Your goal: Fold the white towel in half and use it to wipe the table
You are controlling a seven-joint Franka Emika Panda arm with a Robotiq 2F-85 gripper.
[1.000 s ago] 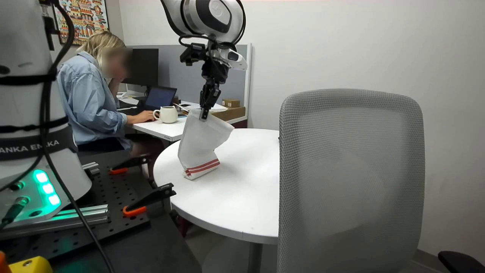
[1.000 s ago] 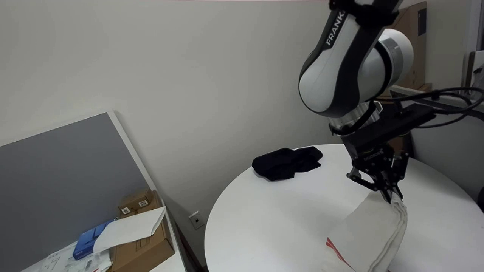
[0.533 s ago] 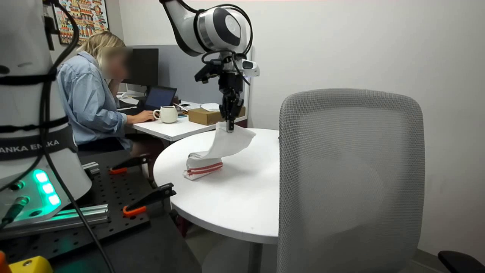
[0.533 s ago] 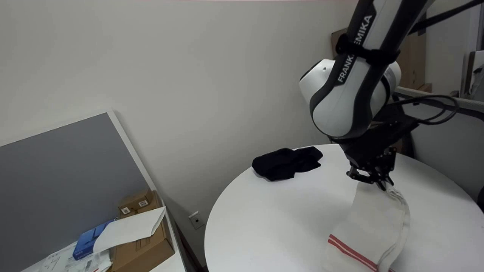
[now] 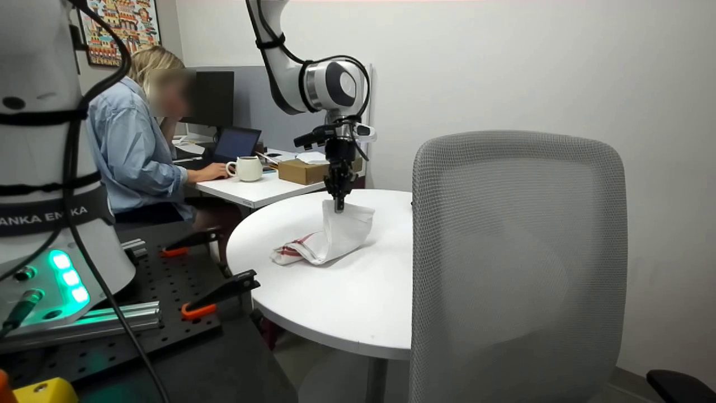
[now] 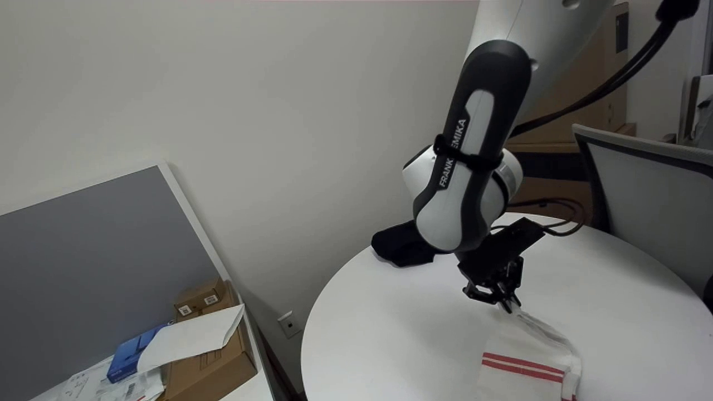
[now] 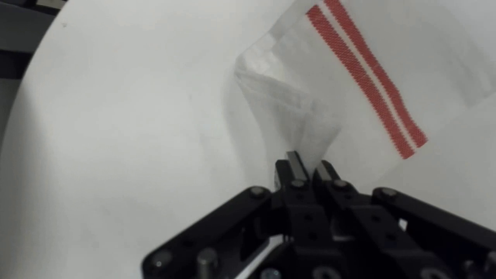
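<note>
White, thin and woven by the look of it, the red-striped towel (image 5: pixel 347 232) lay partly on the round surface (image 5: pixel 330 302) and partly stood up from it, to the left of the mesh-backed office chair (image 5: pixel 517 252). The pincer (image 7: pixel 310 167) pointed down with both fingertips pressed together on a gathered bunch of the towel's raised edge. In an exterior view the striped end rested crumpled toward the left edge of the surface, and the cloth bent in a loose trough and rose to the grip, its free top corner jutting right. Several layers showed down one side in an exterior view, so the fold seemed roughly made but untidy.

The towel would probably have weighed very little and drooped wherever it was not held; a hard squeeze should have done it no harm. On so smooth a surface it looked apt to slide, and a drag from a single point risked bunching it or letting one layer lag. The better hold, by judgement, was across all the layers near the middle of the folded edge, low enough for the cloth to lie flat under the pincer. What looked like crumpled black fabric (image 6: pixel 401 246) lay on the far side of the surface, well apart from the towel.
</note>
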